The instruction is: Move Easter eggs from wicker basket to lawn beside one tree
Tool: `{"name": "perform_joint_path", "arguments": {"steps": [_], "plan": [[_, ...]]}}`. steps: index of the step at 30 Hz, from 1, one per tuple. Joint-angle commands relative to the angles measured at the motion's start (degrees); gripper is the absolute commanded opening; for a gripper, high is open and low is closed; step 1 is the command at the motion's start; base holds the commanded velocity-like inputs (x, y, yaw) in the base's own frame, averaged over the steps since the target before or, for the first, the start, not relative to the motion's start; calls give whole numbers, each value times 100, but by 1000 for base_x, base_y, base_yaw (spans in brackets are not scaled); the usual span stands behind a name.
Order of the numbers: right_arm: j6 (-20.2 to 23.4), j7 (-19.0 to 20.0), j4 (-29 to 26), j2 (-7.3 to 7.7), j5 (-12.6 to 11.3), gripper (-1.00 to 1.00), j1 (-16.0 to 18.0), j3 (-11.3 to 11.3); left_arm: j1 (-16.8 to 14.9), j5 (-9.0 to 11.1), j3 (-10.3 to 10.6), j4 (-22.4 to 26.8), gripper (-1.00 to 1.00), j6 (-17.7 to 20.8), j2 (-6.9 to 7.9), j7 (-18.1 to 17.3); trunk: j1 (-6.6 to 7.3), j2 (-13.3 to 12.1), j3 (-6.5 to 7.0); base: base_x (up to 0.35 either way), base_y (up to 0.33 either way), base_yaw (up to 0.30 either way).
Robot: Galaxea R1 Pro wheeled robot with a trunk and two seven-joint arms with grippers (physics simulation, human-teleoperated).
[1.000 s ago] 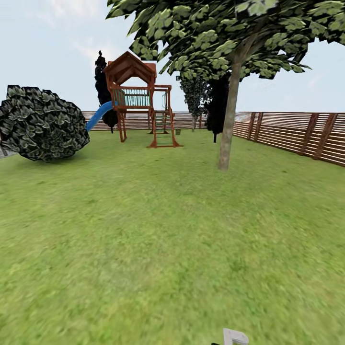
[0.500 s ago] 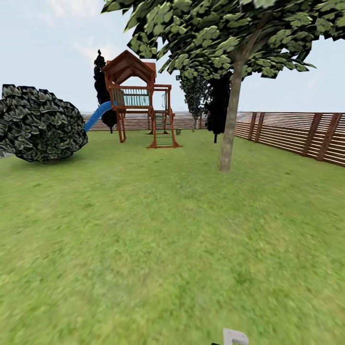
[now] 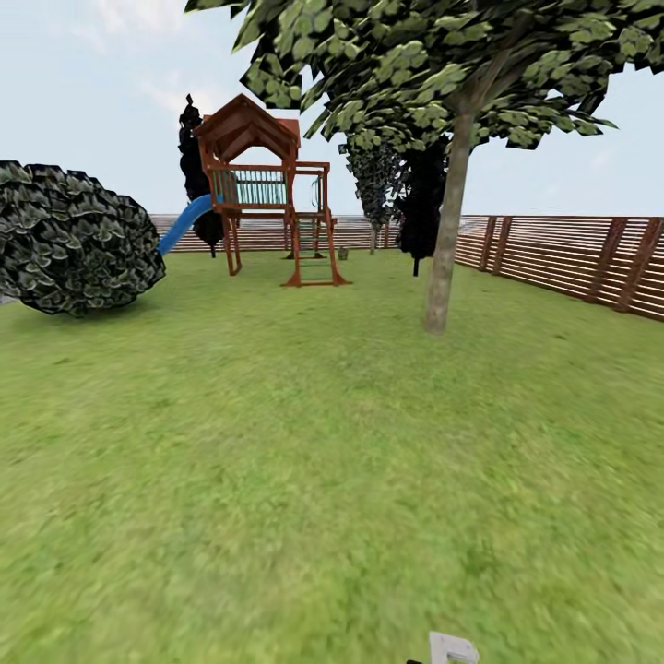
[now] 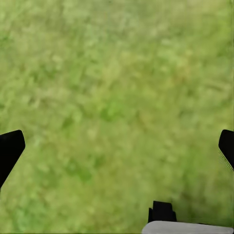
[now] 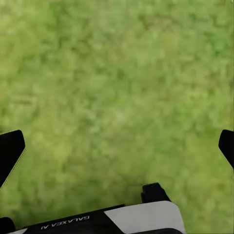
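Note:
The lawn (image 3: 277,443) stretches ahead to the brown slatted fence (image 3: 572,258) of the garden. No egg is in view. Far off by the playset stands a small dark thing (image 3: 342,253), too small to tell what it is. A tree with dark mottled foliage (image 3: 376,180) stands at the back fence. My left gripper (image 4: 117,146) is open over bare grass, its black fingertips (image 4: 9,148) far apart. Over grass too, my right gripper (image 5: 117,146) is open with nothing between its fingers.
A tree with lighter green leaves and a forked grey trunk (image 3: 444,249) stands ahead on the right. A big dark bush (image 3: 74,238) sits at the left. A wooden playset (image 3: 267,194) with a blue slide (image 3: 184,224) stands at the back.
The whole head view has shifted: the bush slid left and the near tree grew slightly and moved right, so the camera has moved forward. The grippers are unchanged.

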State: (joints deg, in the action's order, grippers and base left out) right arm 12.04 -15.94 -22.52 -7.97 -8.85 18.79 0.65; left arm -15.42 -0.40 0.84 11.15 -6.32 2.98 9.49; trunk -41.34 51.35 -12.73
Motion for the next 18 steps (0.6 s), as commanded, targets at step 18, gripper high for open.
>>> {"name": "perform_joint_path", "arguments": {"steps": [18], "plan": [[-199, -15, 137, -3, -29, 100, 1, 5, -4, -4, 8, -4, 100, -18, 0, 18, -4, 5, -8, 317, 0, 0]]}}
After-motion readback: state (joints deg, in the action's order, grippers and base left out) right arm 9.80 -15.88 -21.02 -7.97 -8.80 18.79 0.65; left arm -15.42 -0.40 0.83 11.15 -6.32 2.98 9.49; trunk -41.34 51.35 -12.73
